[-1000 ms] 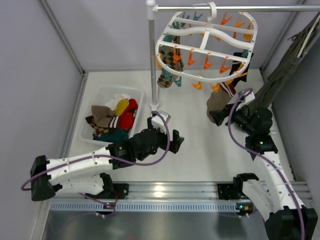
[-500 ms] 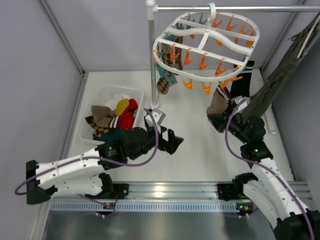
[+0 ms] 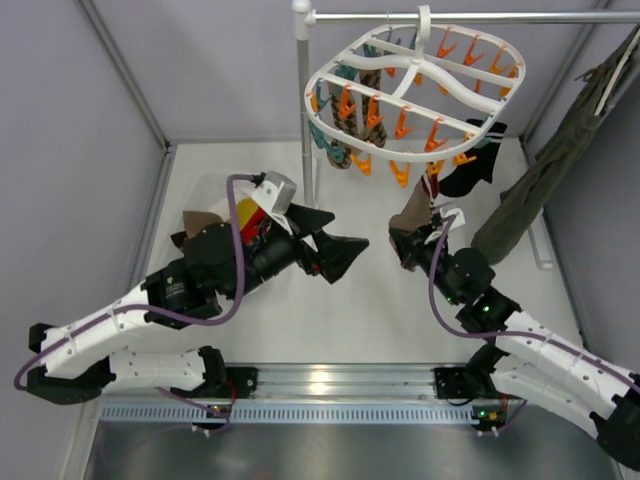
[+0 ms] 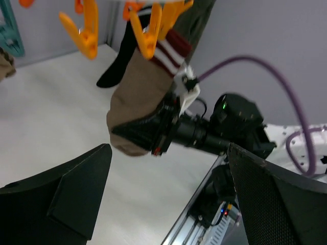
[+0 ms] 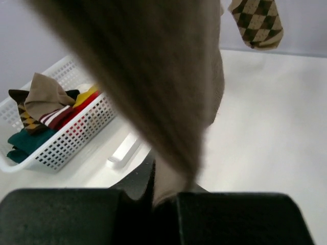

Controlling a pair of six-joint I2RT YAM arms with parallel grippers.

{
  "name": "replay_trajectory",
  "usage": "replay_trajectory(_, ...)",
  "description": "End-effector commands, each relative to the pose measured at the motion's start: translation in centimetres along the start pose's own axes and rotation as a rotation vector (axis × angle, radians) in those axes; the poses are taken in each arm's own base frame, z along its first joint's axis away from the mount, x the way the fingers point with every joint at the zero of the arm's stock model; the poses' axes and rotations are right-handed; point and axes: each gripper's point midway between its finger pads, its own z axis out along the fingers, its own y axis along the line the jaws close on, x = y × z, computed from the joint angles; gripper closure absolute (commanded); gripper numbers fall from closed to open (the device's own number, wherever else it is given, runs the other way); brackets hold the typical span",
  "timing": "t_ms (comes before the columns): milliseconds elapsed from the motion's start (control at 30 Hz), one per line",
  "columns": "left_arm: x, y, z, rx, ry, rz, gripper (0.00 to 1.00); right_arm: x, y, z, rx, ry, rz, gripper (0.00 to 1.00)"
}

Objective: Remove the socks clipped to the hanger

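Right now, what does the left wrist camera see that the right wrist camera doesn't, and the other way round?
Only the left wrist view shows the orange clips at the striped cuff, and the right gripper seen from outside. Only the right wrist view shows the white basket holding loose socks, and a hanging argyle sock. Both show the tan sock that the right gripper is clamped on.
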Motion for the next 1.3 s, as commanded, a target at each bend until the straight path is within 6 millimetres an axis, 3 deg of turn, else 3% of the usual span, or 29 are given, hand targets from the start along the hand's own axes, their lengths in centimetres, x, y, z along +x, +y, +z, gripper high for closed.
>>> replay_trajectory(0,-3.8,0.7,0.3,-0.113,-0.061,0.048,0.01,-1.0,1.0,0.8,0.092,-0.090,0.041,1.00)
replay_trajectory(33,-5.2,0.8,0.6,-0.162,-0.089,0.047,0.02,-1.3,0.8,0.9,0.136,-0.108,0.049,1.00)
replay_trajectory(167,-7.5,0.9,1.0,-0.284,-0.120,0.099,0.02,-0.1,2.5,1.6,0.159,-0.073,0.059,1.00)
replay_trajectory(267,-7.2,-0.4,1.5,-0.345,-0.114,0.176,0.01,0.0,2.9,2.1,0.210,-0.064,0.068,1.00)
replay_trajectory(300,-8.3,-0.2,1.1,-0.405,-0.143,0.177,0.01,0.3,3.5,2.1,0.214,-0.051,0.065,1.00)
replay_trajectory(400,-8.1,-1.6,2.1,-0.438,-0.132,0.231,0.01,-0.3,4.5,2.3,0.239,-0.067,0.074,1.00)
replay_trajectory(600,-7.2,-2.3,4.3,-0.487,-0.110,0.300,0.02,-0.2,6.7,2.5,0.221,-0.058,0.052,1.00)
replay_trajectory(733,-7.7,-2.9,5.1,-0.496,-0.116,0.314,0.02,-0.1,7.9,2.8,0.211,-0.050,0.028,1.00)
replay_trajectory(900,-7.3,-3.3,6.3,-0.504,-0.106,0.339,0.06,0.0,9.2,3.2,0.198,-0.042,0.008,1.00)
replay_trajectory(1267,-5.1,-0.6,10.7,-0.524,-0.065,0.336,0.11,-0.2,9.8,3.1,0.210,-0.048,-0.001,1.00)
